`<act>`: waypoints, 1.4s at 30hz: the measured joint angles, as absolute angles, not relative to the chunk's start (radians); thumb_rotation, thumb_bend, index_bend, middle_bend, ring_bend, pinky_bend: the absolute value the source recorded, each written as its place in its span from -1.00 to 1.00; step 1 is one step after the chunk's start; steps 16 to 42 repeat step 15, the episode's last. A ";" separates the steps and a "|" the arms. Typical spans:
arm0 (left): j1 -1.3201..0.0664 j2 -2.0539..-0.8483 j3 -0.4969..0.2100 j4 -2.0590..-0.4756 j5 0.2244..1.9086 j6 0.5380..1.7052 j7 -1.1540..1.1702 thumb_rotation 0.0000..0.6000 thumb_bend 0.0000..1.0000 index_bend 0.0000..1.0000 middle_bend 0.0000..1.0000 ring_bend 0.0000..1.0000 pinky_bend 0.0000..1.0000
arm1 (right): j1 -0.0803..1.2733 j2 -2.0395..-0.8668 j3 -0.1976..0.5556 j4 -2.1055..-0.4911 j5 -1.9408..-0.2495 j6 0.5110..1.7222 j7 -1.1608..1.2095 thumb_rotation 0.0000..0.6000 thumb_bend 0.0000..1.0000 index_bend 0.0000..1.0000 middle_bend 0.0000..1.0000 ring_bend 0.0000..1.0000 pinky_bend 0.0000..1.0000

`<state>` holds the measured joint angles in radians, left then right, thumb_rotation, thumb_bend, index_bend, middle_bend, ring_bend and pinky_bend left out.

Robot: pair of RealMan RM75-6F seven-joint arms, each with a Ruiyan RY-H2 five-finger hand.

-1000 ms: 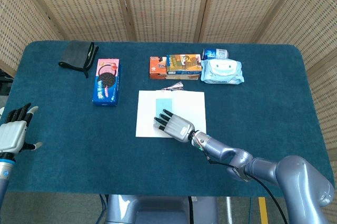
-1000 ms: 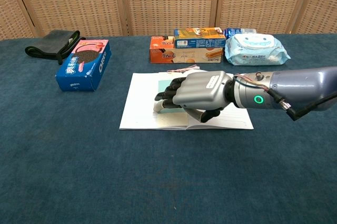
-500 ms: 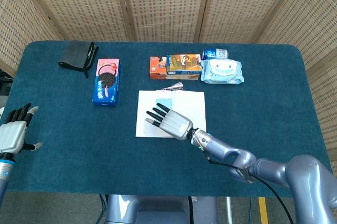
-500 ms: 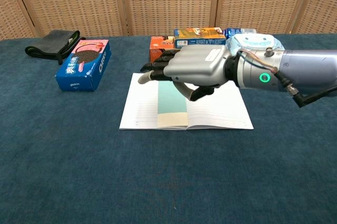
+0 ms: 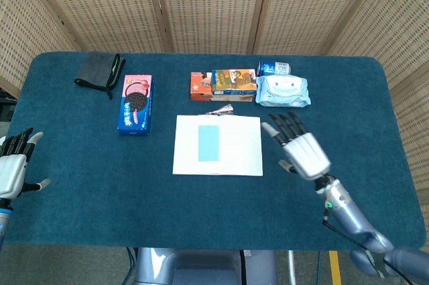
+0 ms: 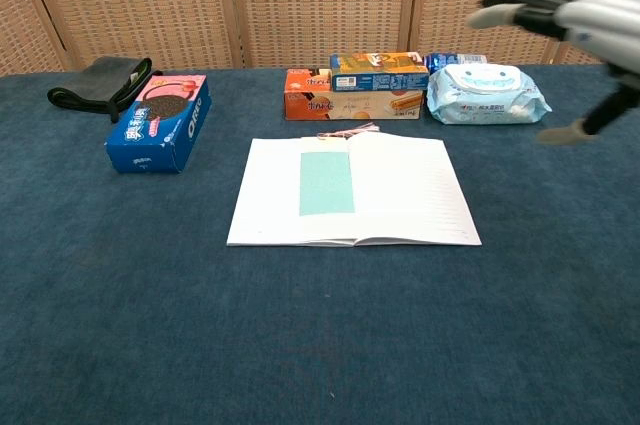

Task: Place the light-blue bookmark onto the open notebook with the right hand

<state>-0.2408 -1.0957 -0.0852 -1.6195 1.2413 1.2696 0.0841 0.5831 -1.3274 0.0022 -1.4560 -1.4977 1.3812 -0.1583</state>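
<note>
The light-blue bookmark [image 5: 208,143] [image 6: 327,183] lies flat on the left page of the open white notebook [image 5: 236,152] [image 6: 408,195], its pink tassel [image 5: 220,110] [image 6: 346,131] trailing past the notebook's far edge. My right hand [image 5: 299,147] [image 6: 575,20] hangs open above the table to the right of the notebook, fingers spread, holding nothing. My left hand [image 5: 12,167] is open at the table's far left edge, away from everything; the chest view does not show it.
Behind the notebook stand snack boxes [image 5: 224,85] [image 6: 352,91], a blue can [image 5: 274,68] and a pack of wet wipes [image 5: 283,90] [image 6: 486,93]. A blue cookie box [image 5: 136,103] [image 6: 160,121] and a dark cloth pouch [image 5: 99,70] [image 6: 98,80] sit at the left.
My right hand lifted off the notebook and swung up and to the right, leaving the bookmark lying uncovered on the left page. The left hand barely moved.
</note>
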 measured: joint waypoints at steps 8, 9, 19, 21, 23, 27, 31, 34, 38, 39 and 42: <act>-0.205 -1.094 -0.063 -1.624 1.302 1.324 0.063 1.00 -1.00 -1.00 -1.00 -1.00 -1.00 | 0.327 -1.285 -0.025 -1.459 -1.379 1.565 -0.005 1.00 -1.00 -1.00 -1.00 -1.00 -1.00; -0.202 -1.094 -0.061 -1.624 1.308 1.329 0.062 1.00 -1.00 -1.00 -1.00 -1.00 -1.00 | 0.300 -1.284 -0.028 -1.456 -1.377 1.584 0.015 1.00 -1.00 -1.00 -1.00 -1.00 -1.00; -0.181 -1.098 -0.043 -1.632 1.351 1.364 0.062 1.00 -1.00 -1.00 -1.00 -1.00 -1.00 | 0.210 -1.276 -0.033 -1.481 -1.372 1.658 0.011 1.00 -1.00 -1.00 -1.00 -1.00 -1.00; -0.181 -1.098 -0.043 -1.632 1.351 1.364 0.062 1.00 -1.00 -1.00 -1.00 -1.00 -1.00 | 0.210 -1.276 -0.033 -1.481 -1.372 1.658 0.011 1.00 -1.00 -1.00 -1.00 -1.00 -1.00; -0.181 -1.098 -0.043 -1.632 1.351 1.364 0.062 1.00 -1.00 -1.00 -1.00 -1.00 -1.00 | 0.210 -1.276 -0.033 -1.481 -1.372 1.658 0.011 1.00 -1.00 -1.00 -1.00 -1.00 -1.00; -0.181 -1.098 -0.043 -1.632 1.351 1.364 0.062 1.00 -1.00 -1.00 -1.00 -1.00 -1.00 | 0.210 -1.276 -0.033 -1.481 -1.372 1.658 0.011 1.00 -1.00 -1.00 -1.00 -1.00 -1.00; -0.181 -1.098 -0.043 -1.632 1.351 1.364 0.062 1.00 -1.00 -1.00 -1.00 -1.00 -1.00 | 0.210 -1.276 -0.033 -1.481 -1.372 1.658 0.011 1.00 -1.00 -1.00 -1.00 -1.00 -1.00; -0.181 -1.098 -0.043 -1.632 1.351 1.364 0.062 1.00 -1.00 -1.00 -1.00 -1.00 -1.00 | 0.210 -1.276 -0.033 -1.481 -1.372 1.658 0.011 1.00 -1.00 -1.00 -1.00 -1.00 -1.00; -0.181 -1.098 -0.043 -1.632 1.351 1.364 0.062 1.00 -1.00 -1.00 -1.00 -1.00 -1.00 | 0.210 -1.276 -0.033 -1.481 -1.372 1.658 0.011 1.00 -1.00 -1.00 -1.00 -1.00 -1.00; -0.181 -1.098 -0.043 -1.632 1.351 1.364 0.062 1.00 -1.00 -1.00 -1.00 -1.00 -1.00 | 0.210 -1.276 -0.033 -1.481 -1.372 1.658 0.011 1.00 -1.00 -1.00 -1.00 -1.00 -1.00; -0.181 -1.098 -0.043 -1.632 1.351 1.364 0.062 1.00 -1.00 -1.00 -1.00 -1.00 -1.00 | 0.210 -1.276 -0.033 -1.481 -1.372 1.658 0.011 1.00 -1.00 -1.00 -1.00 -1.00 -1.00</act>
